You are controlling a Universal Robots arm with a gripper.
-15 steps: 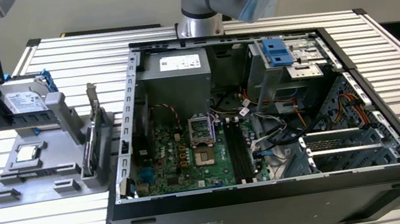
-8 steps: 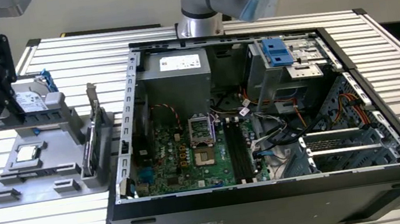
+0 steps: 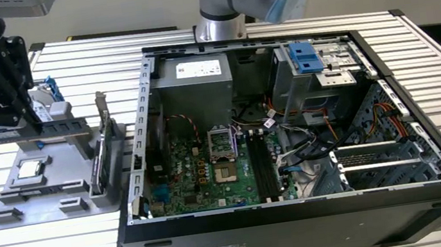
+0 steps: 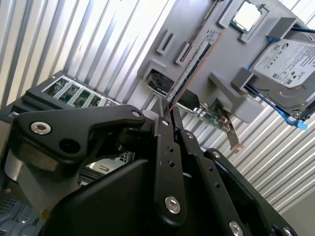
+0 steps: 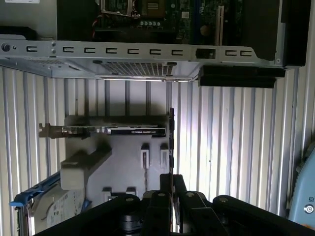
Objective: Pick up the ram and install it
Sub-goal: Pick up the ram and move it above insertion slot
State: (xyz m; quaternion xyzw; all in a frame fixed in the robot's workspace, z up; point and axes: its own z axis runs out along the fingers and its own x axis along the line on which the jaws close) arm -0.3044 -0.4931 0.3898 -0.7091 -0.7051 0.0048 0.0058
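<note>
In the exterior view the black hand [image 3: 34, 122] hangs at the left, over a gray tray [image 3: 43, 213]. Both wrist views show its fingers close together, pinching the middle of the thin ram [image 5: 171, 142] above that tray. The tray holds a square chip [image 4: 246, 15], a hard drive [image 4: 288, 64] and a green card [image 5: 113, 130]. On the exterior view's right, an open computer case [image 3: 302, 210] holds a board [image 3: 203, 181] with black slots [image 3: 262, 164].

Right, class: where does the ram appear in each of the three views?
Exterior view: the ram is held above the grey holder, at the exterior view's left.
Second wrist view: ram edge-on, just past the gripper.
First wrist view: ram edge-on, past the gripper.
Shared landmark: the bracketed card standing beside it.
</note>
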